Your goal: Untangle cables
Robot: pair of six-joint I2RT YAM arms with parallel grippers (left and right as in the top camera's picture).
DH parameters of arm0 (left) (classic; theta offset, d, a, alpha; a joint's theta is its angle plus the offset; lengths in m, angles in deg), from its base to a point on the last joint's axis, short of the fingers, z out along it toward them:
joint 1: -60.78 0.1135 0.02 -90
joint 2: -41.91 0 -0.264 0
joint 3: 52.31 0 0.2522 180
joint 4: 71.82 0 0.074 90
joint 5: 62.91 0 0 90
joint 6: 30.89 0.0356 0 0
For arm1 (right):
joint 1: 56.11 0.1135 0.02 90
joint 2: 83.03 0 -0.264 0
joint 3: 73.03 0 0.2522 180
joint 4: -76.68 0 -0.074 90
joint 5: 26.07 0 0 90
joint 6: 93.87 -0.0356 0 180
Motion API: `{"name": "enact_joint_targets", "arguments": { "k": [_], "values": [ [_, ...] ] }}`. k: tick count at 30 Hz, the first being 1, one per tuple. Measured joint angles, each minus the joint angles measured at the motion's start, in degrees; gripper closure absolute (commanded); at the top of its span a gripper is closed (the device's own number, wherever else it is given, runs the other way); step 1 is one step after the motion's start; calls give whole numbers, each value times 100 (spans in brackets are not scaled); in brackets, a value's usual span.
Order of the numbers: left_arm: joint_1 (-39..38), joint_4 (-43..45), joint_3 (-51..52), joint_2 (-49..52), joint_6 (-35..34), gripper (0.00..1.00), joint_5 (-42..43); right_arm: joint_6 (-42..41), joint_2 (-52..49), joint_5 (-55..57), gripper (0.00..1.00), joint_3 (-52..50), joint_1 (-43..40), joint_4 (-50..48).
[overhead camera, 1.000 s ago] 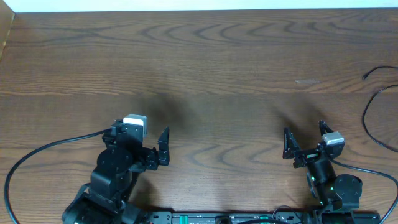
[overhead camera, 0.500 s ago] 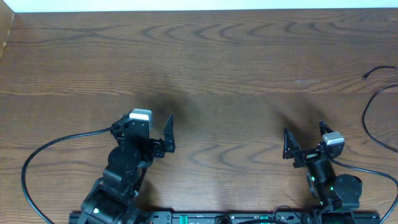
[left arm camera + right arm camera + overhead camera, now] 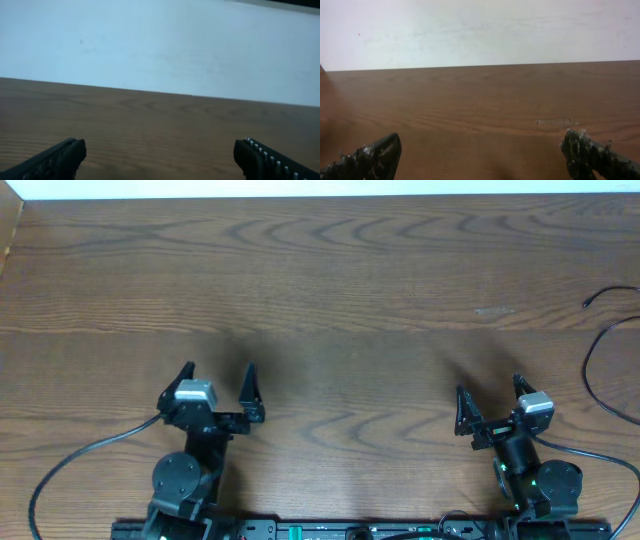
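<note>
A thin black cable (image 3: 590, 375) shows only at the far right edge of the overhead view, curving in a loose loop with a small plug end (image 3: 587, 303) near the top. My left gripper (image 3: 217, 377) is open and empty at the near left of the wooden table (image 3: 340, 280). My right gripper (image 3: 489, 392) is open and empty at the near right, well left of the cable. Both wrist views show only bare wood between my spread fingers (image 3: 60, 157) (image 3: 592, 155). No cable shows in either wrist view.
A thicker black arm cable (image 3: 90, 450) loops over the table at the near left by the left arm. A pale scuff (image 3: 493, 311) marks the wood at the right. The table's far edge meets a white wall (image 3: 480, 30).
My left arm has moved slightly forward and turned straight, its gripper now pointing away from the base. The right arm and the cable at the right edge have not moved.
</note>
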Motion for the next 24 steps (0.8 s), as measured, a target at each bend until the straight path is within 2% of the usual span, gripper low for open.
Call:
{"name": "enact_joint_targets", "arguments": {
  "k": [13,18,24],
  "values": [
    [802,1045,774,-966,-74,0,343,0,0,0,1,0,0,0],
    [940,1808,1283,-1161,-83,0,358,0,0,0,1,0,0,0],
    [1176,1513,1357,-1169,-20,0,363,0,0,0,1,0,0,0]
  ]
}}
